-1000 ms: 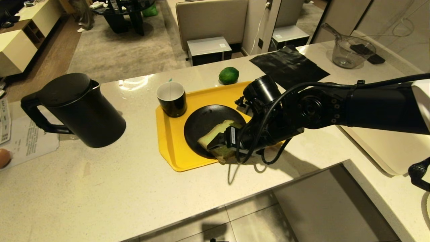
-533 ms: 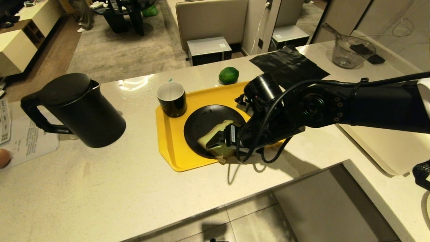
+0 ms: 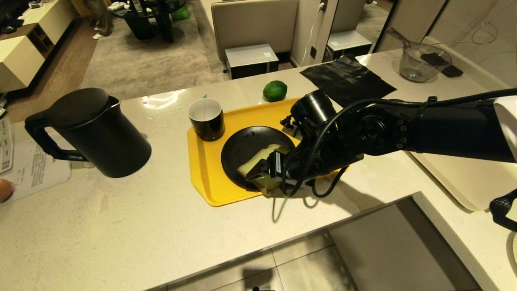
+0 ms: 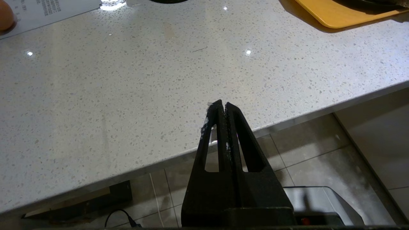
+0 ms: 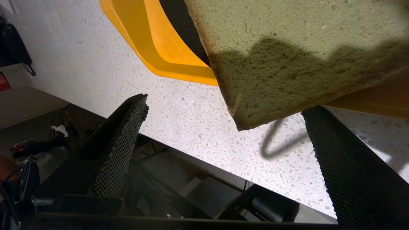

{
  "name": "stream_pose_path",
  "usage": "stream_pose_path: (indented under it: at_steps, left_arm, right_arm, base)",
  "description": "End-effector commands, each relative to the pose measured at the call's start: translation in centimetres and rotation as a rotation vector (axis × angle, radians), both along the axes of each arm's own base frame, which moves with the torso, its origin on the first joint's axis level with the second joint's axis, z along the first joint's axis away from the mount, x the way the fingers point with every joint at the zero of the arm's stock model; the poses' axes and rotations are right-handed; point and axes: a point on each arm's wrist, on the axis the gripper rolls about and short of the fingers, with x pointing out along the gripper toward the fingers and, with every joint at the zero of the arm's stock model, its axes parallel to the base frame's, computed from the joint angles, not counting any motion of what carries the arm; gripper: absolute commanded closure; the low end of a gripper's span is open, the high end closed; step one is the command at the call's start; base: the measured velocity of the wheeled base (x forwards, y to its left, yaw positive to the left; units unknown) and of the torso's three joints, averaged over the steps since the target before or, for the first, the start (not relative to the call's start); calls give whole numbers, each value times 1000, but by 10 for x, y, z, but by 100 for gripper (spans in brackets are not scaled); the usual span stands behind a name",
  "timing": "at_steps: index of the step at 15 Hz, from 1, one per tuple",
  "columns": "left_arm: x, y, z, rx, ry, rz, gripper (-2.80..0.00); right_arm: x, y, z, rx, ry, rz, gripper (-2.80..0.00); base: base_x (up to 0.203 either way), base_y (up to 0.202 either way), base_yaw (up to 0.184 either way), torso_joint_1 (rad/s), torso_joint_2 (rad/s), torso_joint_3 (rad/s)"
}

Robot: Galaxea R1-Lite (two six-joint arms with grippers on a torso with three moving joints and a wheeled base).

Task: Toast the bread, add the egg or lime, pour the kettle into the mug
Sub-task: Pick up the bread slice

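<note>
Head view shows the bread [image 3: 260, 163] leaning on the 5 o'clock rim of a black plate [image 3: 246, 149], its lower corner hanging past the edge of the yellow tray [image 3: 206, 178] over the counter [image 3: 121, 226]. The right gripper [image 3: 262, 171] is at that corner, fingers [image 5: 121, 150] spread wide on either side of the slice without clamping it. On the tray at 10 o'clock from the plate stands the mug [image 3: 206, 119]. The lime [image 3: 275, 90] lies on the counter just off the tray's far edge, at 1 o'clock. The kettle [image 3: 95, 131] stands well apart at 9 o'clock. The left gripper [image 4: 222, 110], fingers pressed together and holding nothing, hangs at the counter's near edge.
</note>
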Motion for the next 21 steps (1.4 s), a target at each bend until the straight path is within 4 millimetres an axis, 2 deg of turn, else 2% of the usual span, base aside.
stream_pose_path:
  at_steps: [1,11,12,13,21]
  left_arm:
    - [0,0,0,0,-1,1,0]
    - [0,0,0,-2,-1,1,0]
    - [0,0,0,0,-1,1,0]
    - [0,0,0,0,-1,1,0]
    - [0,0,0,0,-1,1,0]
  right_arm:
    - [2,1,-4,-4,11,-2,-280]
    - [7,2,-4,-3,-1,-9,-280]
    - [7,2,-4,-4,0,-11,-89]
    - [7,2,-5,-4,1,-11,0]
    - [10,2,-13,-20,20,-17,0]
  base:
    - [0,0,0,0,0,0]
    - [0,0,0,0,0,0]
    - [0,0,0,0,0,0]
    - [0,0,0,0,0,0]
    - [0,0,0,0,0,0]
